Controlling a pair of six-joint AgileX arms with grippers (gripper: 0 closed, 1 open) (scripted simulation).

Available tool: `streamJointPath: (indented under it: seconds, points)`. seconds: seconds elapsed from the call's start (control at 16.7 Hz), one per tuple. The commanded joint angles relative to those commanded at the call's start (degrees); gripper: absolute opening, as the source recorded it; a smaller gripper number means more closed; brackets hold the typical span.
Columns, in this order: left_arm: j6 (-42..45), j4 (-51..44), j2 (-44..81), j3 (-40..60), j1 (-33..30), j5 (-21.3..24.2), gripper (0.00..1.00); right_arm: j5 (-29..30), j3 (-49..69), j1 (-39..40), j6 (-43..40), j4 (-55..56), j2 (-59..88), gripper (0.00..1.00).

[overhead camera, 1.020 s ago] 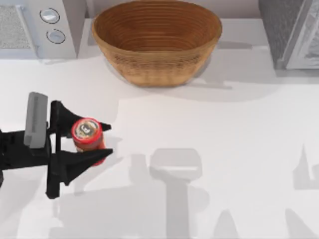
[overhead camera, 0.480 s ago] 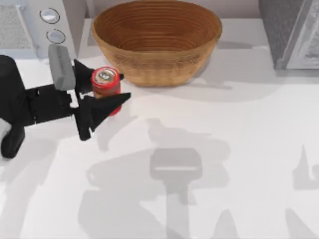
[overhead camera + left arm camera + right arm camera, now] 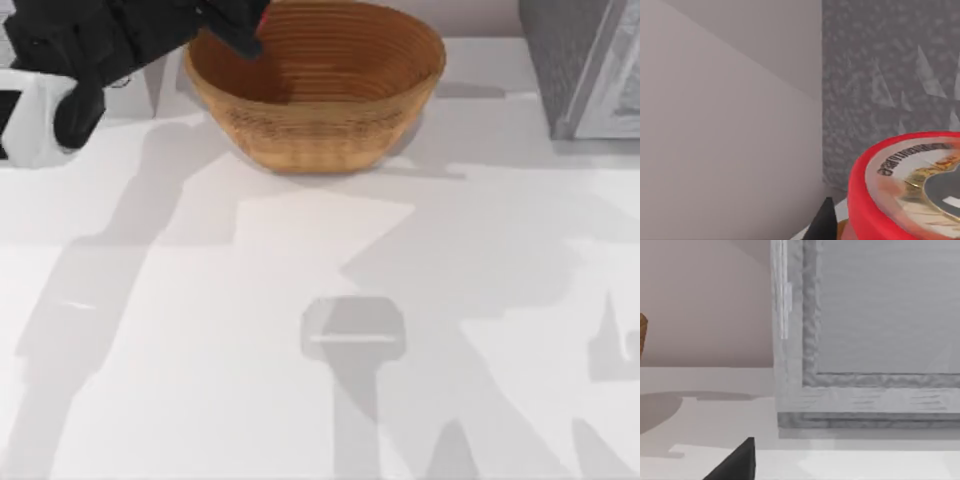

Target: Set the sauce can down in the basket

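Top view: the left arm (image 3: 90, 40) reaches in from the upper left corner, its dark body lying over the left rim of the basket (image 3: 315, 85). One black fingertip of the left gripper (image 3: 243, 25) shows over the basket's inner left wall. The basket stands on the white table (image 3: 300, 330) at the far middle, and a grey speckled appliance (image 3: 585, 65) stands to the basket's right. How far the fingers are parted cannot be read here.

Left wrist view: the sauce can (image 3: 910, 187) sits close under the camera, showing its red rim and printed round top. A black fingertip (image 3: 824, 222) rises just beside the can's red side; the left gripper has hold of the can. Behind the can are a plain wall and a grey speckled panel (image 3: 890, 75).

Right wrist view: one black fingertip (image 3: 737, 462) of the right gripper shows at the picture's edge; its opening cannot be told. Ahead stands a grey framed appliance (image 3: 865, 335) on the table, with a sliver of the basket (image 3: 642, 335) far to its side.
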Motion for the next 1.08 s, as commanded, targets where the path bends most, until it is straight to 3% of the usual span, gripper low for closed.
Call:
streamJointPath:
  seconds: [0.18, 0.54, 1.08]
  points:
    - [-1.02, -3.4, 0.31, 3.46, -1.94, -3.55, 0.0, 0.0, 0.0, 0.0, 0.0, 0.0, 0.0, 1.0]
    - [-0.91, -3.31, 0.99, 4.28, -2.17, -3.83, 0.0, 0.0, 0.0, 0.0, 0.0, 0.0, 0.0, 1.0]
    - [-1.19, -4.13, 12.95, 16.98, -5.82, -7.27, 0.0, 0.0, 0.0, 0.0, 0.0, 0.0, 0.0, 1.0]
